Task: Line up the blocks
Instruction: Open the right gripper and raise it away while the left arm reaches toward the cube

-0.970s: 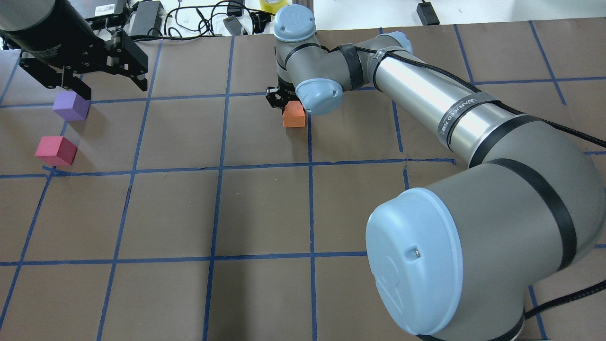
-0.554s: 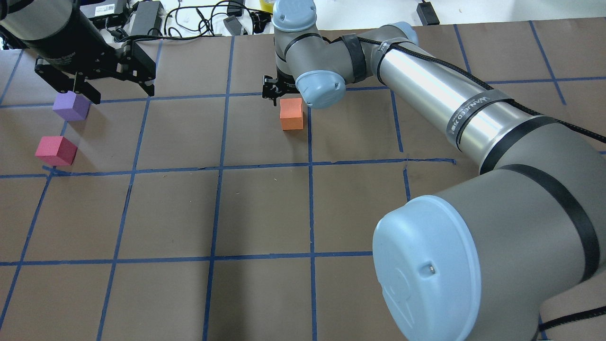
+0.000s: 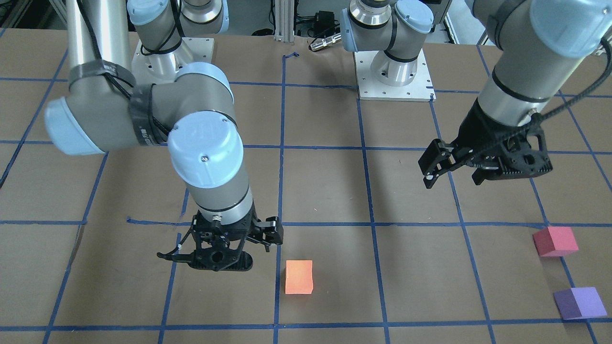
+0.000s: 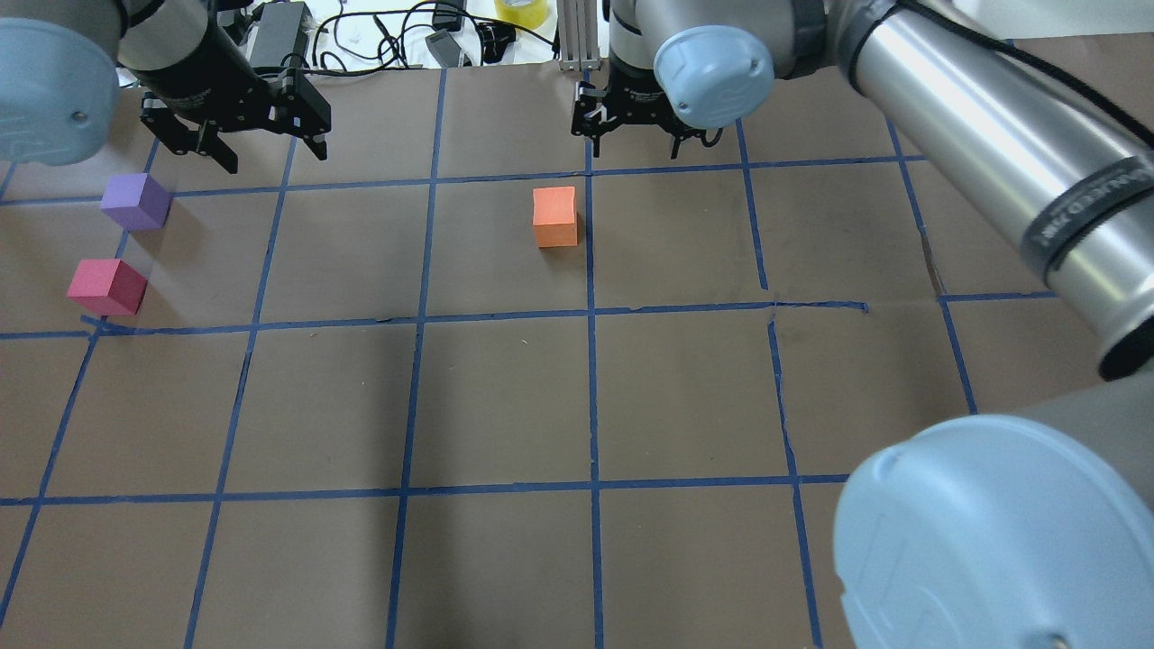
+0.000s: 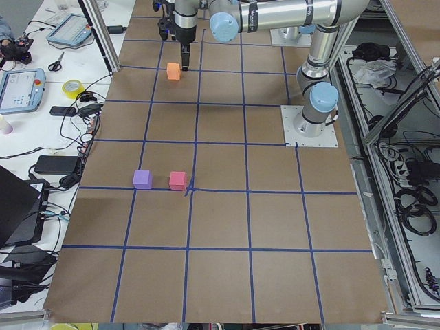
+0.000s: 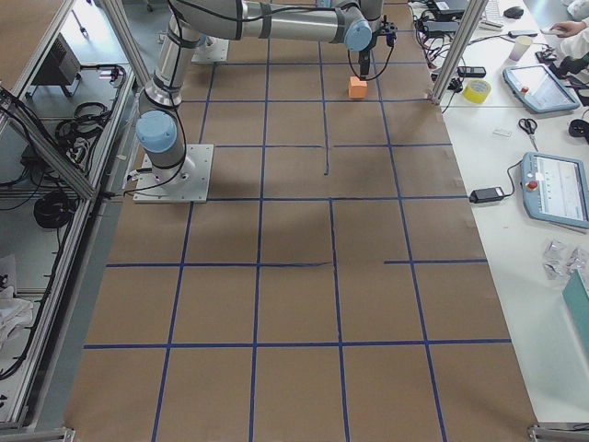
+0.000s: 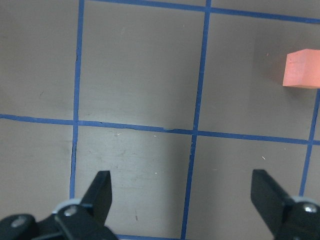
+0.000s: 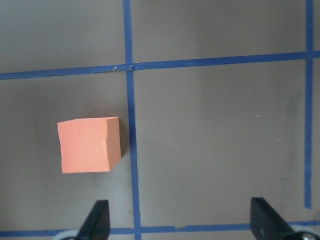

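The orange block [image 4: 554,216] [image 3: 299,276] stands alone on the brown table near a blue tape line, and also shows in the right wrist view [image 8: 89,145] and the left wrist view [image 7: 302,69]. The purple block [image 4: 135,201] [image 3: 579,302] and the crimson block [image 4: 106,287] [image 3: 554,241] stand close together at the table's left side. My right gripper [image 4: 631,137] [image 3: 219,247] [image 8: 181,215] is open and empty, raised beyond and to the right of the orange block. My left gripper [image 4: 270,142] [image 3: 453,182] [image 7: 182,190] is open and empty, raised to the right of the purple block.
Blue tape lines [image 4: 590,406] mark a grid on the table. Cables, power bricks [image 4: 275,31] and a yellow tape roll [image 4: 521,11] lie beyond the far edge. The two arm bases [image 3: 394,71] [image 3: 167,67] stand on the robot's side. My right arm's elbow [image 4: 992,541] fills the overhead view's lower right.
My right gripper has left the orange block on the table, risen and moved right and away from it. My left gripper has moved right, away from the purple block.
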Robot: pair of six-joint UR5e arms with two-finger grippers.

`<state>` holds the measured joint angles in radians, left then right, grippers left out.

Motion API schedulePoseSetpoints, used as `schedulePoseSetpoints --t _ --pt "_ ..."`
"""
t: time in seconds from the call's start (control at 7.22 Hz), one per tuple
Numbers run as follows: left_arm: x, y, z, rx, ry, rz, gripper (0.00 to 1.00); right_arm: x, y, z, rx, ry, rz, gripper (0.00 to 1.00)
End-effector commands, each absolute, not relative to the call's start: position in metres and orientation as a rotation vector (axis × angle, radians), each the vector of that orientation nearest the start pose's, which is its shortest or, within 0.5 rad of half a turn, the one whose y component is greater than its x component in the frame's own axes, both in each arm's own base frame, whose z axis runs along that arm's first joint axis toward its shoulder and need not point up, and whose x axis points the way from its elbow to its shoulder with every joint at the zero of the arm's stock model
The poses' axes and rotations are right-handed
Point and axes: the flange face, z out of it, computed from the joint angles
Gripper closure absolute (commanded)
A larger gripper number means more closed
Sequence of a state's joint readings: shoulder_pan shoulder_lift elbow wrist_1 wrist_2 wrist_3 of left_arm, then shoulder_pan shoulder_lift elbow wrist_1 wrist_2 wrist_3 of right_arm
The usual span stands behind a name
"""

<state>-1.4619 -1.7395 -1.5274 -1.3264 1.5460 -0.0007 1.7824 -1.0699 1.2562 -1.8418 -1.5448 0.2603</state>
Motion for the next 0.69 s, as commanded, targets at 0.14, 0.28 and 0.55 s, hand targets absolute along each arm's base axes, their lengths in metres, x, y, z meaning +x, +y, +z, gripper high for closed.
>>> schedulePoseSetpoints --t 0.14,0.28,0.55 --pt "-0.124 -0.626 0.36 -0.197 3.153 -0.142 0.0 0.158 -0.593 0.456 -0.03 3.114 -0.09 0.0" --pt "-0.158 -0.633 0.341 -0.212 3.157 -0.186 0.0 0.138 -0.567 0.458 -0.053 3.116 -0.072 0.0" --pt "-0.228 -0.643 0.294 -0.295 3.173 -0.28 0.0 0.118 -0.533 0.466 -0.113 3.119 -0.062 0.0"
